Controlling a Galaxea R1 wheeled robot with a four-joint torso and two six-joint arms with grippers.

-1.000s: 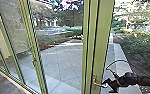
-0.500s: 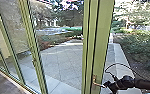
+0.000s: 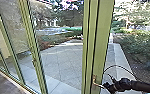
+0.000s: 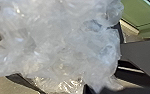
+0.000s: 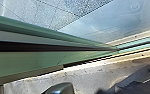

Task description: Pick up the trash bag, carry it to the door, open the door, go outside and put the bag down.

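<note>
Trash bag (image 4: 58, 42), one; one tool (image 3: 106, 86) by one handle (image 3: 94, 82)

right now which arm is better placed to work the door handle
Right, I'd judge: in the head view its claw is right by the door handle, while the left wrist view has the trash bag close up, so the left is probably occupied.

It is the glazed edge of a building by a paved yard (image 3: 63, 60): a green door (image 3: 101, 37) with a handle (image 3: 94, 82), tall panes (image 3: 17, 30), bushes (image 3: 141, 47) outside.
</note>
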